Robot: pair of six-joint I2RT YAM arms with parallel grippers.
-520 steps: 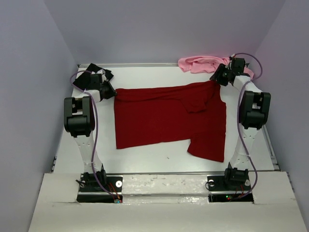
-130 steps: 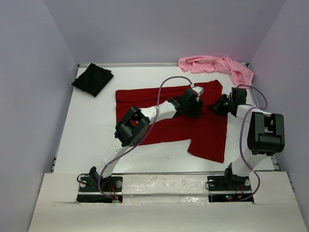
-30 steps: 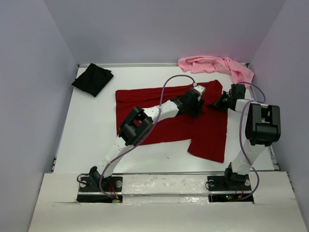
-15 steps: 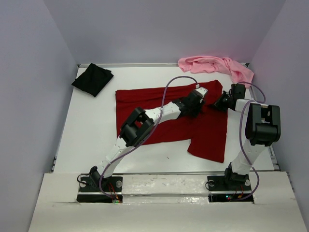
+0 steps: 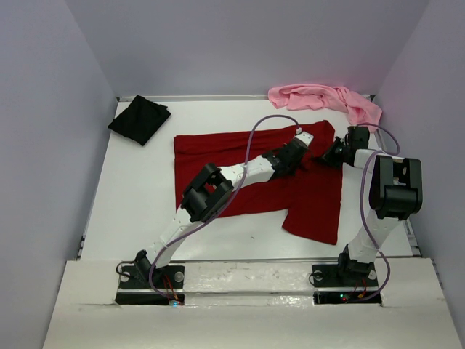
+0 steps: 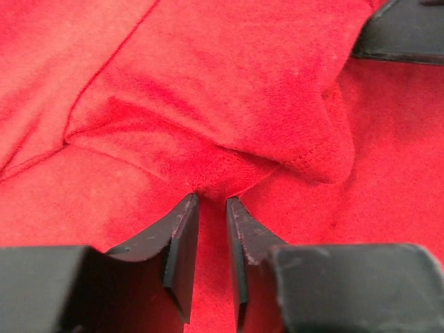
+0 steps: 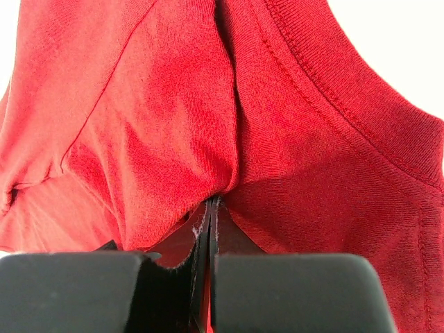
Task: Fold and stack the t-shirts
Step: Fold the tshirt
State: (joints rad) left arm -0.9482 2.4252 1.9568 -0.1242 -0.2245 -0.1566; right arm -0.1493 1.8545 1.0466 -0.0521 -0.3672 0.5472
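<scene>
We see the dark red t-shirt spread across the middle of the table, reaching towards the right edge, with one part hanging down nearer the front edge on the right. The black t-shirt lies folded into a neat square in the far left corner, well apart from it. The light pink t-shirt lies crumpled in the far right corner, just beyond the red one. The left arm stretches diagonally over the red cloth, and the left gripper sits low on the upper right part of the shirt. From its wrist camera we see the left gripper with only a narrow gap between its fingers and a raised peak of the dark red t-shirt touching the tips. We cannot tell whether any cloth is pinched yet. The right gripper is just beside it, near the shirt's right side. Its own view shows the right gripper closed tight on a gathered fold of the dark red t-shirt, with a stitched hem running just to the right.
</scene>
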